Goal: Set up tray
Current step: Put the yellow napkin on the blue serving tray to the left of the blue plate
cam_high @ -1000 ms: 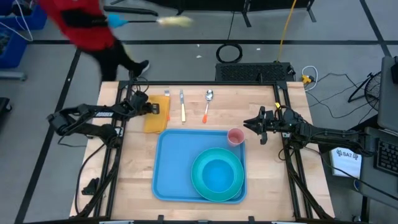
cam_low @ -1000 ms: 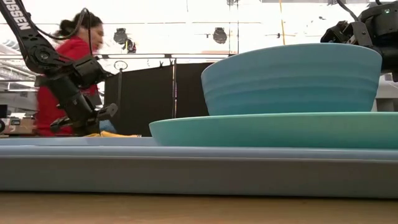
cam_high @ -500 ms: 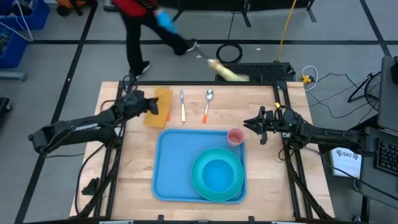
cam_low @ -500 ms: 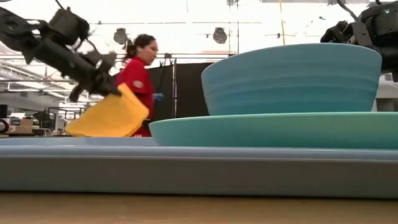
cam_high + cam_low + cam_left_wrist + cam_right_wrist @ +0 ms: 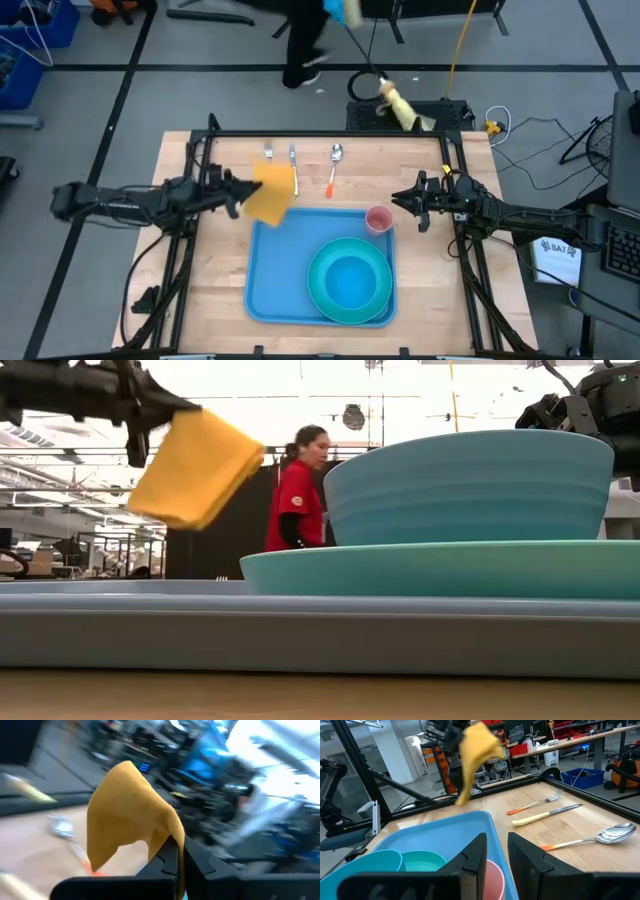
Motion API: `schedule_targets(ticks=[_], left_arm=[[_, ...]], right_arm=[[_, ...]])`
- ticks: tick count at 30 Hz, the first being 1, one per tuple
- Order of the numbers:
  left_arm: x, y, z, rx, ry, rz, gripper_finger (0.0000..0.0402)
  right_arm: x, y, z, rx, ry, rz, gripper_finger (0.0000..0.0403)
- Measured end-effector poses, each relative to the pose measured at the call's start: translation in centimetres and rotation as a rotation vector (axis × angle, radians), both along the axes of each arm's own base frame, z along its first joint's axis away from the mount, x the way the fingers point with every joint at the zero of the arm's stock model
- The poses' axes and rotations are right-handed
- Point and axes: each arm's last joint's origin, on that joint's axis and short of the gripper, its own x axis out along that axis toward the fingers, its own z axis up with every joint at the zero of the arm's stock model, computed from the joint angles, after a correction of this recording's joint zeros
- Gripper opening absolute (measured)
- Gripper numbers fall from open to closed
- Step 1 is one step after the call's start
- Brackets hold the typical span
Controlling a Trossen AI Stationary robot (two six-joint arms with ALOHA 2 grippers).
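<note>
The sky-blue tray [image 5: 285, 265] lies on the wooden table, toward its near edge. On it rests a teal plate [image 5: 322, 262] with a blue bowl [image 5: 350, 282] inside. My left gripper [image 5: 238, 192] is shut on a yellow cloth [image 5: 270, 190], which it holds in the air over the tray's far left corner. The cloth also shows in the low view [image 5: 195, 470] and the right wrist view [image 5: 475, 750]. My right gripper [image 5: 410, 202] waits at the table's right, open, with nothing between its fingers [image 5: 477, 855]. My left gripper pinches the yellow cloth between its two fingers at an edge [image 5: 172, 837] of the folded cloth. The fingers come level from the table's left. The cloth is lifted clear of the table and droops slack beyond the fingertips, its free end [image 5: 165, 505] lowest.
A pink cup [image 5: 379, 219] stands at the tray's far right corner. A fork [image 5: 268, 153], a knife [image 5: 293, 170] and a spoon [image 5: 333, 165] lie along the far edge. A person in red [image 5: 298, 505] walks beyond the table with a mop [image 5: 400, 105].
My left gripper, shut on the cloth, has risen and swung from the far left of the table toward the tray, tipping up to level. The cloth has come off the table and now hangs in the air. The person has walked to the right behind the table.
</note>
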Motion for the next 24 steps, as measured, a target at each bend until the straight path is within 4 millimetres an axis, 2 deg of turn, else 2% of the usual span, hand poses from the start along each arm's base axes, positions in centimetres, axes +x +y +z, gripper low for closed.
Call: schedule_targets(ticks=[3, 8, 16, 19, 24], left_arm=[[0.1, -1.8, 0.1, -0.049, -0.027, -0.066, 0.0003], [0.8, -5.3, -1.0, -0.145, 0.014, -0.113, 0.0003], [2.2, -11.4, -4.1, -0.285, -0.028, 0.037, 0.0003], [3.2, -13.9, -4.9, -0.306, -0.047, 0.106, 0.0003], [6.2, -17.9, -6.0, -0.338, -0.044, 0.156, 0.0003]], right_arm=[[0.0, 0.0, 0.0, 0.0, 0.0, 0.0, 0.0068], [0.0, 0.0, 0.0, 0.0, 0.0, 0.0, 0.0068], [0.0, 0.0, 0.1, -0.003, -0.009, 0.0, 0.0068], [0.0, 0.0, 0.2, -0.005, -0.017, 0.0, 0.0068], [0.0, 0.0, 0.4, -0.012, -0.036, 0.001, 0.0068]])
